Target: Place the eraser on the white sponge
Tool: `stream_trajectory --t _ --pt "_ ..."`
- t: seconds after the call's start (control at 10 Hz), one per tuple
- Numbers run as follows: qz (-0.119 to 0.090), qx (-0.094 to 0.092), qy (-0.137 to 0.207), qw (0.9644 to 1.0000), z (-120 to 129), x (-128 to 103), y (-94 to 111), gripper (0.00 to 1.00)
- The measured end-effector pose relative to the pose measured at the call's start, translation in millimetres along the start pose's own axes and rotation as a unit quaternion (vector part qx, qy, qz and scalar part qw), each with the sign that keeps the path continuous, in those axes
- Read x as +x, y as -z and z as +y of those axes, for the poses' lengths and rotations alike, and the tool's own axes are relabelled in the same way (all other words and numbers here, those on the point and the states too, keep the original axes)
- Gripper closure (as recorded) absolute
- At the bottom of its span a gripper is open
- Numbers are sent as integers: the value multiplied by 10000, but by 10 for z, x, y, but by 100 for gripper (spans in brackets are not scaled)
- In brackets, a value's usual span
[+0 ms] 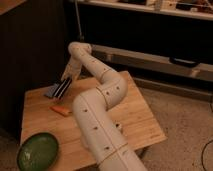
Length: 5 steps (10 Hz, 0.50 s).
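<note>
My gripper [67,79] hangs over the far left part of the wooden table [135,117], at the end of the white arm that runs up from the bottom of the camera view. It is shut on the upper end of the eraser [62,88], a dark block with pale lengthwise stripes, held tilted. Just left of the eraser and partly under its lower end lies the white sponge [51,91], a flat bluish-grey pad. I cannot tell whether the eraser touches the sponge.
A flat orange piece [60,110] lies on the table in front of the sponge. A green bowl [37,151] sits at the near left corner. The thick arm crosses the middle of the table. Dark shelving [150,55] stands behind.
</note>
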Motion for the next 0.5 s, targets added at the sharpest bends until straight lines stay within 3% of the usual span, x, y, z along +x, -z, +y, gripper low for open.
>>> stream_trajectory --t 0.5 --pt "-2 -5 -9 10000 -11 -4 6 100"
